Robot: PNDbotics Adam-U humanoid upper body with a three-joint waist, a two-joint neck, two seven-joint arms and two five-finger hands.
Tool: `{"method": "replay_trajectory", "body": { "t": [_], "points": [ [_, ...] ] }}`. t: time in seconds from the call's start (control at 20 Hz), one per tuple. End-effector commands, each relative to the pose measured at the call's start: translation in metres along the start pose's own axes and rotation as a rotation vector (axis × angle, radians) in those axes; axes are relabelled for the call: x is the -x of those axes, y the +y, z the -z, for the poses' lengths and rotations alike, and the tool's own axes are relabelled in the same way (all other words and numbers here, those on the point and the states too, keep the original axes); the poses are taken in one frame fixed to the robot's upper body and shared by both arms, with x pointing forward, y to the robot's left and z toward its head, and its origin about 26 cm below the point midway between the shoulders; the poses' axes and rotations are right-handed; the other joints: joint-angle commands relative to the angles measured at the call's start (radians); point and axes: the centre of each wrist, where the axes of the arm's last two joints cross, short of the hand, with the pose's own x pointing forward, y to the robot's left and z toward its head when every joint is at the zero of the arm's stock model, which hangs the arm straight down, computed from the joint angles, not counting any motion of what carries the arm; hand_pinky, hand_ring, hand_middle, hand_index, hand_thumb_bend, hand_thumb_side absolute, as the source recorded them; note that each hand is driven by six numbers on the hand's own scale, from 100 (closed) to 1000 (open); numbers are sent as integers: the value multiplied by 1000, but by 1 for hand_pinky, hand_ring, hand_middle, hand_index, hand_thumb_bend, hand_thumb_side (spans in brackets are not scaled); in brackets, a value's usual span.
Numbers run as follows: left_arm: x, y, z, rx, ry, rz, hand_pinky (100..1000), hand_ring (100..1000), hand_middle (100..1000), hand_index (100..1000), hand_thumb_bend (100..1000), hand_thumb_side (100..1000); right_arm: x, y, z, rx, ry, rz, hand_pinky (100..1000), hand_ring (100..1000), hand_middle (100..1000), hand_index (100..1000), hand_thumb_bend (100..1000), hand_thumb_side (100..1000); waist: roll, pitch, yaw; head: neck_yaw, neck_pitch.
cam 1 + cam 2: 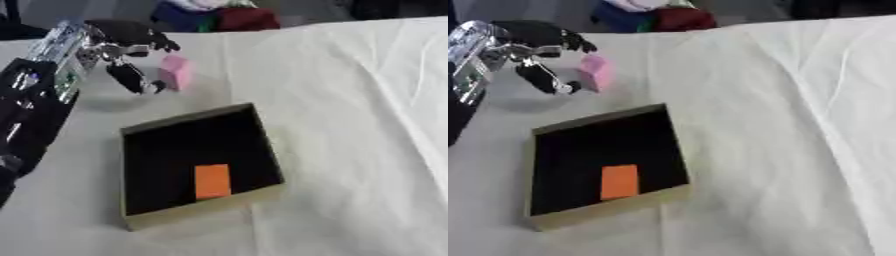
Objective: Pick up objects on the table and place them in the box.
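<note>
the left hand (131, 52) hangs spread, gripping nothing, with the pink block (176, 71) upright just beside its fingertips; a glancing close could topple it away from the box (267, 135) below.

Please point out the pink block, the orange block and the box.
pink block (177, 71), left eye view, on its front face.
orange block (212, 181), left eye view, on its top face.
box (203, 204), left eye view, on its near tan wall.
</note>
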Motion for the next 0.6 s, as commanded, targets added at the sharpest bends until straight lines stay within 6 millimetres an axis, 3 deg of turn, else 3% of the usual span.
{"method": "replay_trajectory", "body": {
  "t": [0.05,0.6],
  "points": [
    [7,15,-6,-43,32,29,716,863,860,1000,298,444,-6,-9,1,24,-19,-9,894,744,643,786,100,919,-2,-18,-4,5,-12],
    [7,22,-4,-56,89,104,712,864,859,1000,322,417,-6,-9,0,23,-15,6,892,736,633,781,100,927,0,-3,-23,18,-27]
  ]
}}
